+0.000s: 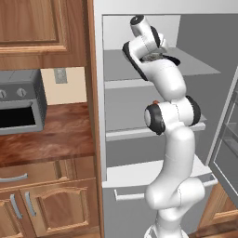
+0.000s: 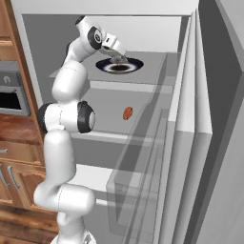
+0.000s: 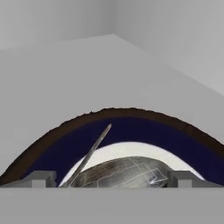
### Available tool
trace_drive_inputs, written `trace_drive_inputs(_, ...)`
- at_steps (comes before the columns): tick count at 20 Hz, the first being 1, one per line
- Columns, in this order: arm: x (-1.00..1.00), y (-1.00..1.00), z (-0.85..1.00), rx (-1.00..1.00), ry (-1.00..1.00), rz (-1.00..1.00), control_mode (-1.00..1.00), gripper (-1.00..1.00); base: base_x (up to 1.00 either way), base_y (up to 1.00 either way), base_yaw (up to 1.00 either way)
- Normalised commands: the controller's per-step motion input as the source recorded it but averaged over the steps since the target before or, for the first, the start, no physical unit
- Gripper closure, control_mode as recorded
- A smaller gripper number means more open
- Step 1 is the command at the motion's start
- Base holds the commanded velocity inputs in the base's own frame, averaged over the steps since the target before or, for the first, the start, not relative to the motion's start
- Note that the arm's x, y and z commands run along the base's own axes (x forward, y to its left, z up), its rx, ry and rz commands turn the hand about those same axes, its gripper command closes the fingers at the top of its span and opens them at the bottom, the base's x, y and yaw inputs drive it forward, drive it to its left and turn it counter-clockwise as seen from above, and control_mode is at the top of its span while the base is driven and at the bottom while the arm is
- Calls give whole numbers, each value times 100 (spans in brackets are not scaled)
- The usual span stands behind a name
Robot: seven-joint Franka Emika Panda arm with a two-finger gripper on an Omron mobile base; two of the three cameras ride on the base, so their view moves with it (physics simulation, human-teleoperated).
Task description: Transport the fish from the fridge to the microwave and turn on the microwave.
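Observation:
The fridge (image 1: 122,65) stands open, and my arm reaches onto its upper shelf (image 2: 157,71). A dark-rimmed round bowl (image 2: 136,65) sits there, and in the hand view the pale grey fish (image 3: 124,171) lies in the bowl (image 3: 131,127). My gripper (image 3: 112,179) is open just above the bowl, one fingertip (image 3: 41,178) on each side of the fish and apart from it. From the base views the gripper (image 2: 119,58) (image 1: 155,56) points down into the bowl. The microwave is out of view.
A small orange item (image 2: 127,113) lies on the shelf below. The open fridge door (image 2: 209,143) stands to the right. A grey knobbed oven (image 1: 18,104) sits on the wooden counter (image 1: 51,139) to the left, under wooden cupboards (image 1: 42,28).

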Motion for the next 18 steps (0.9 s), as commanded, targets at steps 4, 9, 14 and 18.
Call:
trace_drive_inputs(4, -13, 0, -28, 0, -6, -6, -100, -100, 0, 0, 0)
trace_drive_inputs(9, -11, 0, -31, 0, -9, -6, -100, -100, 0, 0, 0)
trace_drive_inputs(14, -7, 0, -35, 1, -11, -5, -100, -100, 0, 0, 0)
trace_drive_inputs(18, -5, 0, -33, 5, -7, -4, -100, -100, 0, 0, 0)
